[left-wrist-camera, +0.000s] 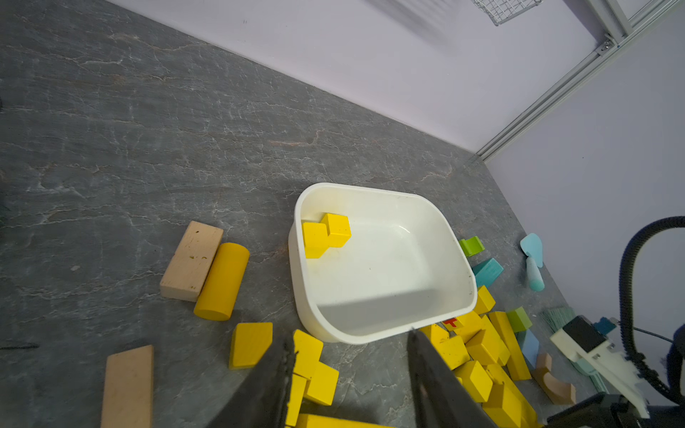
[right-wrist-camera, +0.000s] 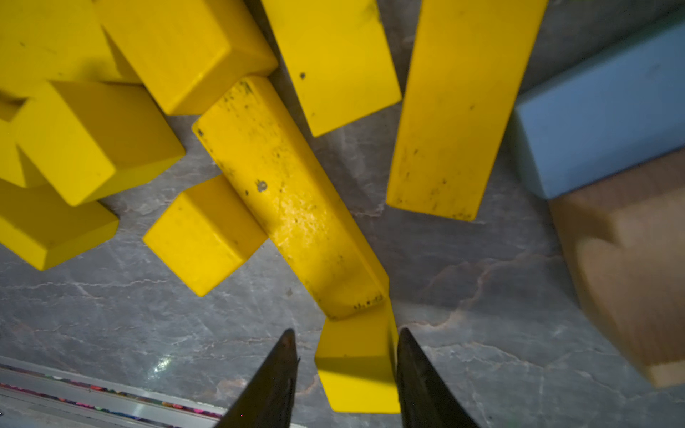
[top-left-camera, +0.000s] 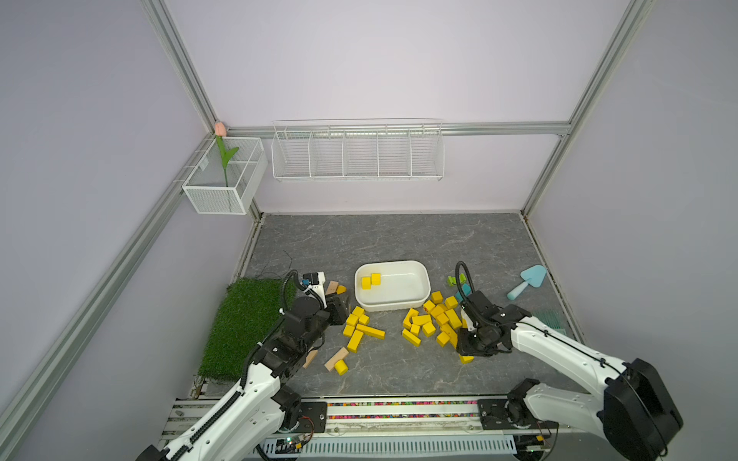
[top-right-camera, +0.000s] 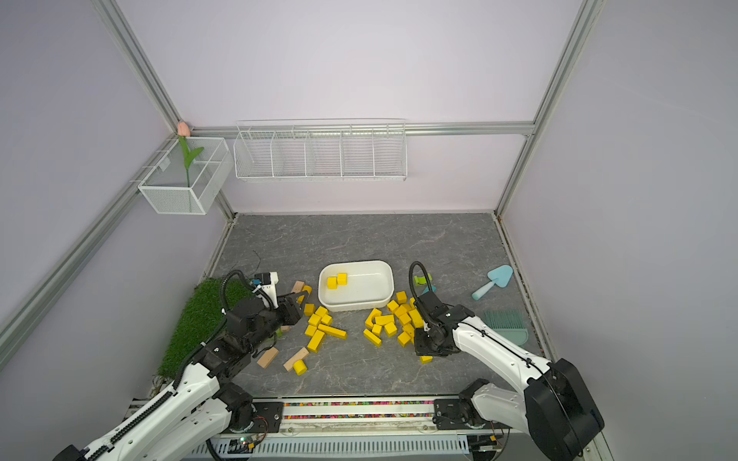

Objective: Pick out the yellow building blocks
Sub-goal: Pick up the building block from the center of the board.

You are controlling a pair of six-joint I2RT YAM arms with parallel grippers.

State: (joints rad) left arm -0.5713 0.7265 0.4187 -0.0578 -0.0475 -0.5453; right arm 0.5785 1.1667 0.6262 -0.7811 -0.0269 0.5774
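Nearest me: right gripper (right-wrist-camera: 347, 333) is low over the table (right-wrist-camera: 148, 333), jaws apart, straddling a small yellow block (right-wrist-camera: 356, 367). One finger touches its side and there's a sliver of gap at the other, so no squeeze on it. In both top views my wrist hides those jaws; only a corner of that block (top-left-camera: 466, 358) pokes out. A long yellow bar (right-wrist-camera: 289, 200) ends at its far edge, touching or overlapping, can't tell which. Off to the side are a blue block (right-wrist-camera: 600, 111) and a tan arch (right-wrist-camera: 630, 266), blurred and cut by the frame.

Left side: yellow cylinder (top-left-camera: 340, 367) against a tan block (top-left-camera: 335, 358). Another tan block (top-left-camera: 310, 358) is half under my left arm.

Left gripper (left-wrist-camera: 351, 339): jaws apart, nothing between them, hovering at the left yellow cluster (top-left-camera: 357, 329). Finger roots are cut off in the wrist view.

Right yellow cluster (top-left-camera: 435, 319) is partly behind my right arm, count unclear.

Further out: white bin (top-left-camera: 391, 306), two yellow cubes (top-left-camera: 371, 280) in its far-left corner. To the right of it are a green block (left-wrist-camera: 471, 245) and a teal block (left-wrist-camera: 487, 272), each partly cut by the rim.

Far: wire racks (top-left-camera: 357, 153) on the wall.
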